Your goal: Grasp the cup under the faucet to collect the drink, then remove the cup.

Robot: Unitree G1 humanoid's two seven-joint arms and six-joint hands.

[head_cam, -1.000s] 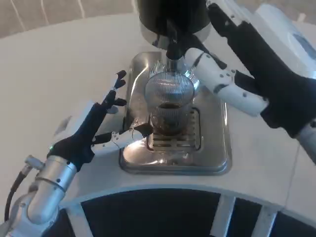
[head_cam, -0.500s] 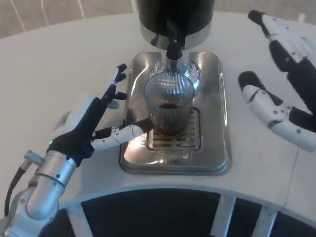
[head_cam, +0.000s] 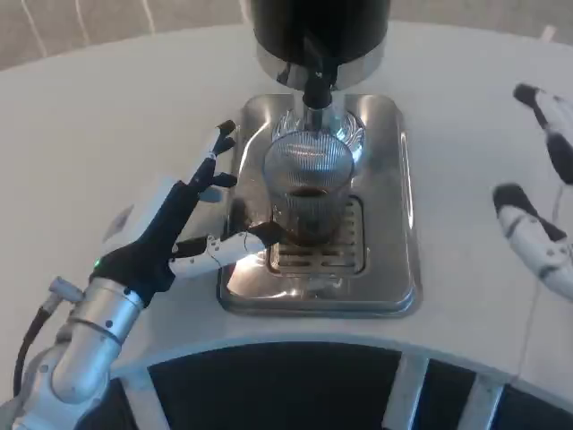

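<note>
Spreading across the whole view, the white tabletop [head_cam: 107, 116] carries a steel drip tray [head_cam: 394, 215] with a slotted grate [head_cam: 349, 242] at its near middle. At the tray's far end stands a black drink dispenser [head_cam: 318, 27], its faucet [head_cam: 315, 90] pointing down over the cup [head_cam: 307, 188]. This ribbed clear glass stands upright on the grate, directly under the faucet, with dark drink in its lower part. The left robot hand [head_cam: 175, 224] lies at the tray's left edge, fingers spread wide and holding nothing; its thumb reaches toward the cup's base, though contact cannot be judged. The right robot hand [head_cam: 542, 197] sits at the right edge, well apart from the tray, fingers apart and empty.
</note>
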